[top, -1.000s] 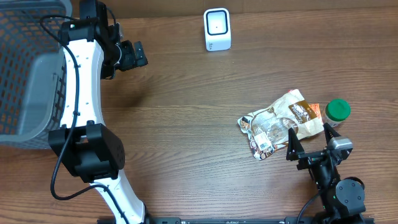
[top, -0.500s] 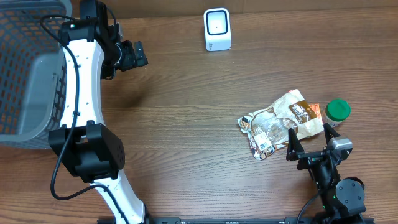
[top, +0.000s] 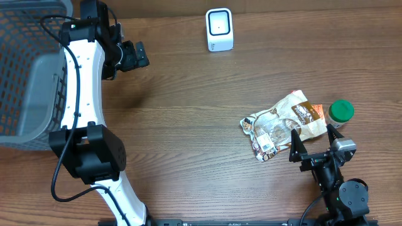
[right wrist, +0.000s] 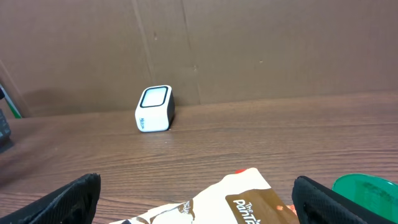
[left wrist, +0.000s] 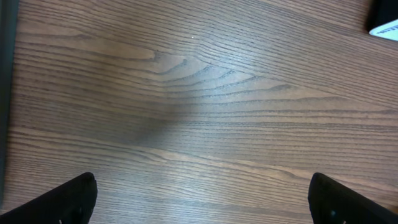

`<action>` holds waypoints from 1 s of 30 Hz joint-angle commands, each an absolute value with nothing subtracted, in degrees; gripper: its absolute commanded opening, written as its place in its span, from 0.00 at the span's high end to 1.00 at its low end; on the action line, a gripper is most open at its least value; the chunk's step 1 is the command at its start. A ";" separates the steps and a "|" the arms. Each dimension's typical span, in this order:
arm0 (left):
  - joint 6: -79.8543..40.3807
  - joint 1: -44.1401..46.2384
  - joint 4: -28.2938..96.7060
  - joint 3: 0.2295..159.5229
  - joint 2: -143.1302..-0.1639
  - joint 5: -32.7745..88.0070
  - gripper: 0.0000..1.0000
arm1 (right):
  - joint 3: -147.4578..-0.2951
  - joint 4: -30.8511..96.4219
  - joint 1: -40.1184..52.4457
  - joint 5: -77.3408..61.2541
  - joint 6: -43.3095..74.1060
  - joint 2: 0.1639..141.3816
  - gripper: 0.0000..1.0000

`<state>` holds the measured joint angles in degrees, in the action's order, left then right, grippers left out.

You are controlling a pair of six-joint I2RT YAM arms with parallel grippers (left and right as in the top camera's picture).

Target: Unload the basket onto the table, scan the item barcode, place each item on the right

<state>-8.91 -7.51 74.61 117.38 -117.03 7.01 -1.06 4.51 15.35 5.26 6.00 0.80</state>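
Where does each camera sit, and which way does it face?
Overhead: above the table, facing straight down; shows both arms, left end effector and right end effector.
Left wrist: on the left arm, facing down at bare wood; its open fingers show at the bottom corners.
Right wrist: on the right arm, low, facing across the table to the scanner; its open fingers frame the snack bag.
Shared: overhead and right wrist both show scanner, bag and green lid.

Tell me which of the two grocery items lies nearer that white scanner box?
The crinkled snack bag, lying flat; the green-capped bottle stands farther right, farther from the white scanner.
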 commanded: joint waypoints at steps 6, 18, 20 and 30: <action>-9.43 -7.55 74.54 118.24 -117.49 6.61 0.00 | -0.45 4.25 15.03 4.99 6.20 0.23 0.00; -9.41 -5.17 74.56 118.24 -111.13 6.61 0.00 | -0.45 4.25 15.03 4.99 6.20 0.23 0.00; -9.43 -4.78 74.56 118.24 -108.27 6.66 0.00 | -0.45 4.25 15.03 4.99 6.20 0.23 0.00; -9.43 -4.49 74.59 118.24 -87.44 6.63 0.00 | -0.45 4.25 15.03 4.99 6.20 0.23 0.00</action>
